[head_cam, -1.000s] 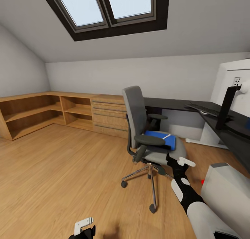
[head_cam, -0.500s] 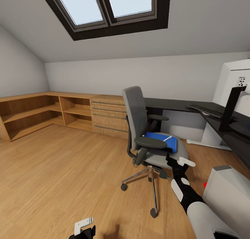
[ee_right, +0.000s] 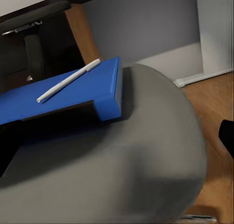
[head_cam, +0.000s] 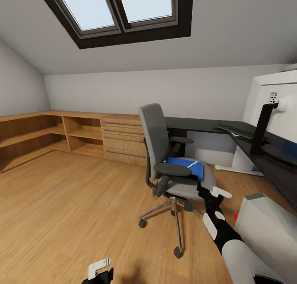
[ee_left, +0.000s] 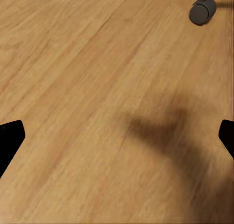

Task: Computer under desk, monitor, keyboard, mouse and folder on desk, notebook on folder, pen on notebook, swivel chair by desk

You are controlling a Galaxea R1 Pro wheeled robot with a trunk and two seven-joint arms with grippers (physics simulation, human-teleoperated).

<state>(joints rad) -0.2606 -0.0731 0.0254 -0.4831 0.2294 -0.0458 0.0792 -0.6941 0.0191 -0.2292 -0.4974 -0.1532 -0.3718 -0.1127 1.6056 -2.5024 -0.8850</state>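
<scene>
On the grey seat of the swivel chair (head_cam: pixel 165 152), mid-room on the wooden floor (head_cam: pixel 74 201), lies the blue folder (head_cam: pixel 183 167) with the pale pen (head_cam: pixel 192 164) resting across its top; the right hand (head_cam: pixel 212 192) hovers just beside the seat's front edge, its fingers spread and grasping nothing; the left hand (head_cam: pixel 99 271) hangs low over bare floor, released likewise, a chair caster (ee_left: pixel 202 11) near it; along the right stands the black bench (head_cam: pixel 264 152), bearing the keyboard (head_cam: pixel 235 130) and the monitor (head_cam: pixel 272 106); the grey computer (head_cam: pixel 268 226) sits on the floor beside the right arm.
</scene>
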